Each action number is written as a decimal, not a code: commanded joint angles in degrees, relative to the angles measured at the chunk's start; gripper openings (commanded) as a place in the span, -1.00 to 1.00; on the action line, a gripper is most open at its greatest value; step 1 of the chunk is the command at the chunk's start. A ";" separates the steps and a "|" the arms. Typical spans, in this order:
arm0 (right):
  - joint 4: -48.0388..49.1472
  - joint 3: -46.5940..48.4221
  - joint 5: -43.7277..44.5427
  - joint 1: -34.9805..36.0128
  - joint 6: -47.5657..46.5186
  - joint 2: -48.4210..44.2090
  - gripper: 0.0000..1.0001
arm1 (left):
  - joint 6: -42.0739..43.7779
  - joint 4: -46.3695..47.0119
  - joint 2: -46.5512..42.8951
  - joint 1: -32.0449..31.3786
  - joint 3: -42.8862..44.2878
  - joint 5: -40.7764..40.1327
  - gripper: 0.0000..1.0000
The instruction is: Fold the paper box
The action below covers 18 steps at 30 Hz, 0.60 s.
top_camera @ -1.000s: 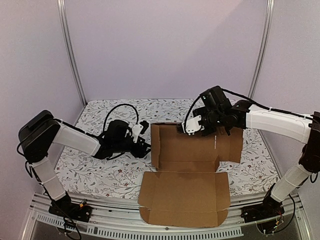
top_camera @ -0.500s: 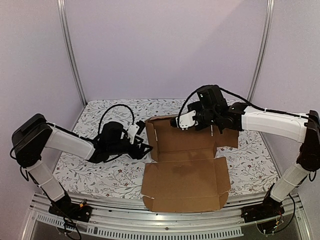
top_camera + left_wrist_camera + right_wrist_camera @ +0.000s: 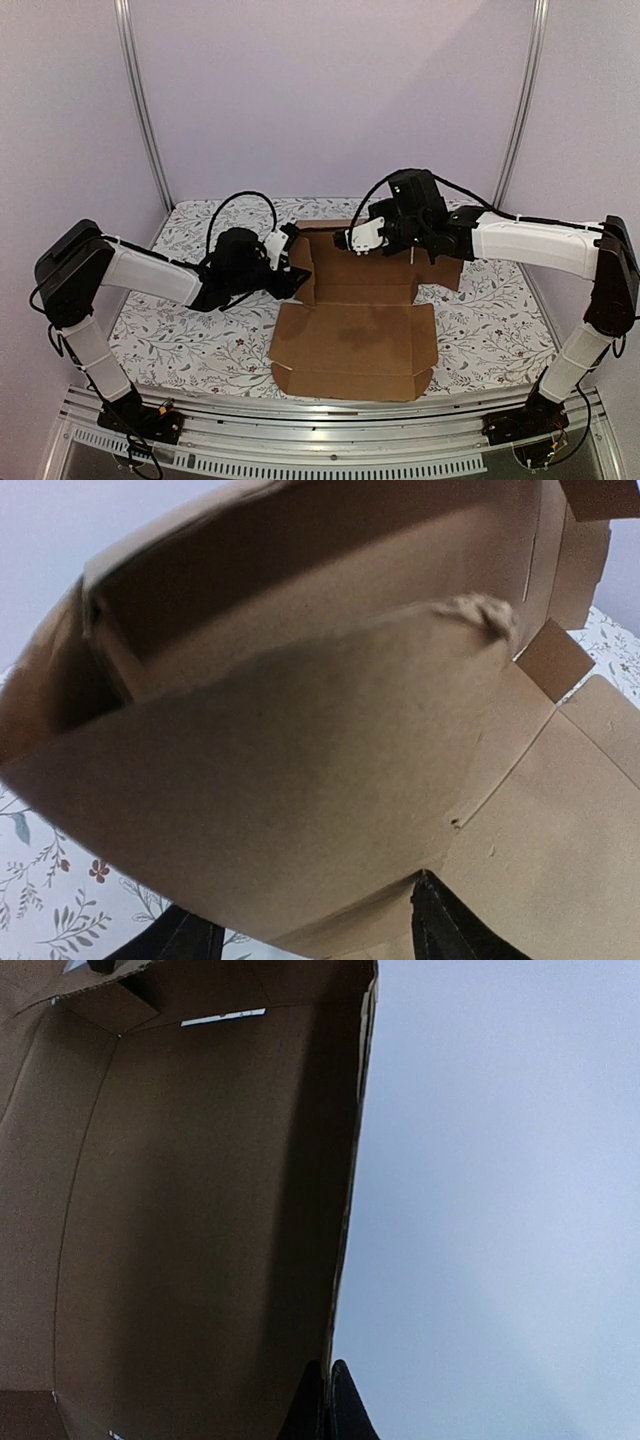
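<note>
box (image 3: 350, 345) sits mid table (image 3: 190, 340), near panel flat, far wall and left side flap tipped up. left gripper (image 3: 293, 272) is at the left flap, jaws wide apart with the flap lying across in front of them, can't tell if either one touches it. right gripper (image 3: 352, 238) is at the far wall's top edge, jaws pinched together on the cardboard edge.
</note>
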 commanded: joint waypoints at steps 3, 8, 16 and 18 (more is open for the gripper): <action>-4.64 -1.86 0.04 1.14 1.56 -2.88 -1.00 | 1.27 2.41 0.83 -0.62 -1.17 -6.04 0.24; -7.72 -4.62 2.41 3.37 4.71 -4.76 -1.00 | 1.70 12.64 0.87 -1.05 -7.00 -12.05 0.20; -6.79 -6.12 4.25 3.93 5.83 -5.28 -1.00 | 1.33 19.73 5.12 -1.48 -7.27 -7.23 0.11; -6.91 -5.55 4.42 3.91 5.94 -5.22 -1.00 | 1.74 20.49 6.10 -1.58 -6.58 -5.66 0.11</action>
